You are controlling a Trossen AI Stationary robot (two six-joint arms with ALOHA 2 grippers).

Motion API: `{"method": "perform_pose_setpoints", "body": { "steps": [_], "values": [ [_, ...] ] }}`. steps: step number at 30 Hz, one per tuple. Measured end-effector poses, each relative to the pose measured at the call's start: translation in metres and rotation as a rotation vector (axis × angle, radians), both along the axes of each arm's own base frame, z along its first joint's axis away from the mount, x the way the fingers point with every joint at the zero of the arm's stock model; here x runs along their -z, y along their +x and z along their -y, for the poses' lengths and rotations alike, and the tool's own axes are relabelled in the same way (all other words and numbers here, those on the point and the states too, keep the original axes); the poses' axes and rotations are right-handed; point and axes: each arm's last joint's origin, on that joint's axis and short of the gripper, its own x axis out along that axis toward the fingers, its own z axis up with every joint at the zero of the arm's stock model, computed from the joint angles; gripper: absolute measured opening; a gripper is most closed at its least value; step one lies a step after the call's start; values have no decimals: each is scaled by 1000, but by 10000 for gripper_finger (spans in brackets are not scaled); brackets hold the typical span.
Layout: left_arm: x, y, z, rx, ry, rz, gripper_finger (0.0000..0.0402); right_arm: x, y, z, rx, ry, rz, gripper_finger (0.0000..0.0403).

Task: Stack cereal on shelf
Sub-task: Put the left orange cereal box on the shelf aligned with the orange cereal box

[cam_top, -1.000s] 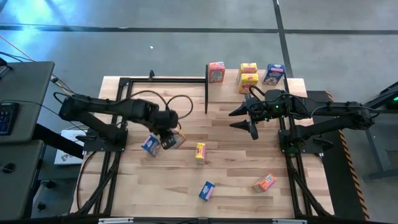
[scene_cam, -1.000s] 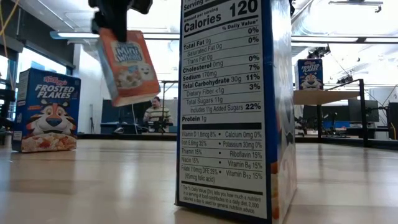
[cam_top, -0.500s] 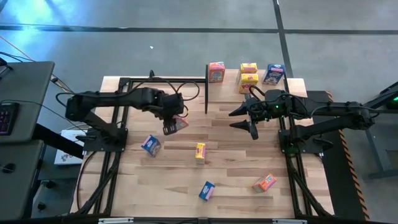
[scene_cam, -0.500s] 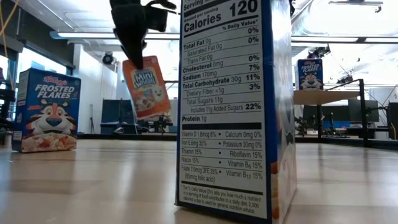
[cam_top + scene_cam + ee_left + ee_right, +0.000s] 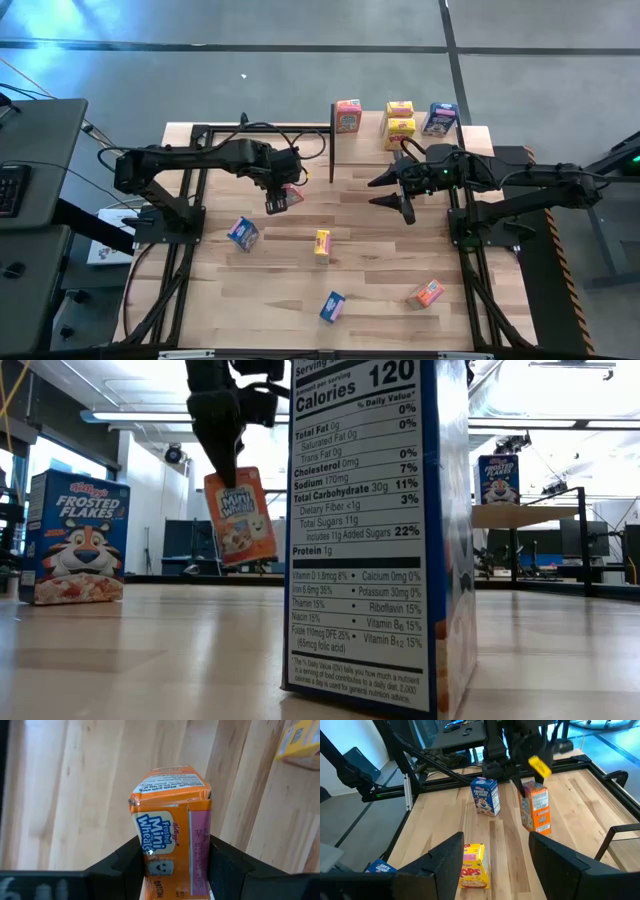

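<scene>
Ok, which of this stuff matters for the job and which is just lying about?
Job: shelf; orange box in left claw; shelved boxes; loose boxes.
Lying about: keyboard; white sheet.

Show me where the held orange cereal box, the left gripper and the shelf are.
orange cereal box point(image 5: 172, 827), left wrist view, front face.
left gripper point(image 5: 274, 197), high view, between its fingertips.
shelf point(image 5: 455, 132), high view, bare right end.
</scene>
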Motion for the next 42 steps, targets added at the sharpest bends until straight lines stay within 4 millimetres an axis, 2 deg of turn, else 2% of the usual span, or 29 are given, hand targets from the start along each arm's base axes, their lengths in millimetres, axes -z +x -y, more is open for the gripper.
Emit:
{"method": "perform_pose_setpoints", "body": {
  "steps": [17, 25, 33, 42],
  "values": [
    [29, 18, -2, 21, -37, -76, 168, 1, 0, 0, 0, 0, -7, 217],
    [37, 24, 3, 64, -65, -90, 168, 1, 0, 0, 0, 0, -7, 217],
    [37, 25, 8, 90, -70, -90, 171, 1, 0, 0, 0, 0, -7, 217],
    [37, 25, 10, 102, -69, -92, 198, 1, 0, 0, 0, 0, -7, 217]
  ]
}}
